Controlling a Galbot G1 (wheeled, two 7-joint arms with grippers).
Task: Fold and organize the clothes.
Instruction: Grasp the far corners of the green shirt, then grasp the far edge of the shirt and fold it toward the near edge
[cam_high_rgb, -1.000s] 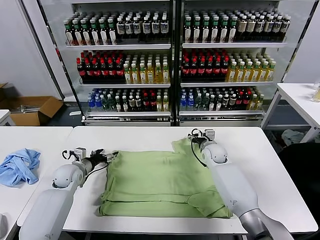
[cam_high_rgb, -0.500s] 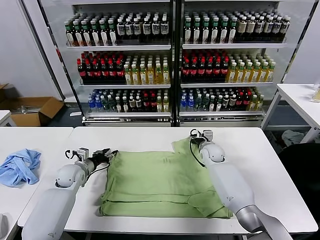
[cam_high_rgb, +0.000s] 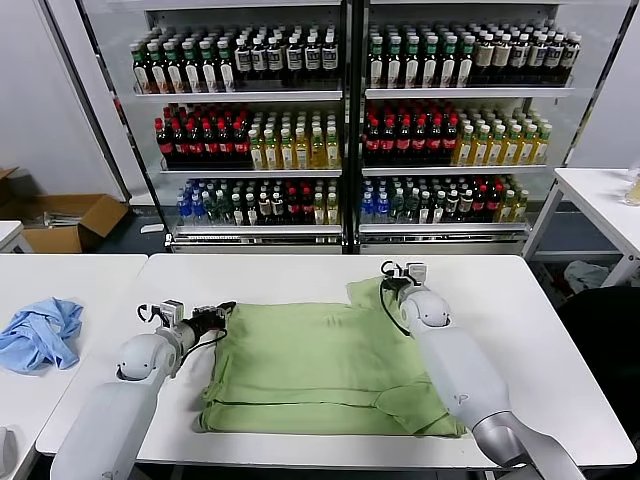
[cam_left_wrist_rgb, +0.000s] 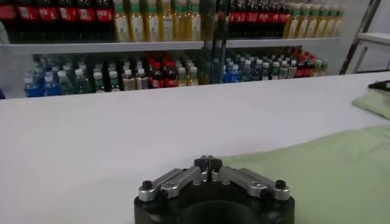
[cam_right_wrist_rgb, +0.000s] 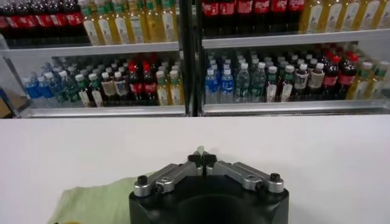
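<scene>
The light green T-shirt (cam_high_rgb: 320, 360) lies partly folded and plain side up on the white table (cam_high_rgb: 540, 340). My left gripper (cam_high_rgb: 216, 314) is low at the shirt's far left corner. In the left wrist view it (cam_left_wrist_rgb: 208, 162) is shut, with the shirt's edge (cam_left_wrist_rgb: 329, 176) right beside the tips and no cloth showing between them. My right gripper (cam_high_rgb: 390, 276) is at the shirt's far right sleeve. In the right wrist view it (cam_right_wrist_rgb: 202, 156) is shut on a sliver of the green cloth, with more shirt (cam_right_wrist_rgb: 91, 204) below it.
A crumpled light blue garment (cam_high_rgb: 40, 335) lies on the neighbouring table to the left. Glass-door coolers full of bottles (cam_high_rgb: 340, 130) stand behind the table. A cardboard box (cam_high_rgb: 60, 220) is on the floor at the left, and another white table (cam_high_rgb: 600, 195) at the right.
My left arm has shifted a little to the right, toward the shirt's corner. The right gripper and the shirt have hardly moved.
</scene>
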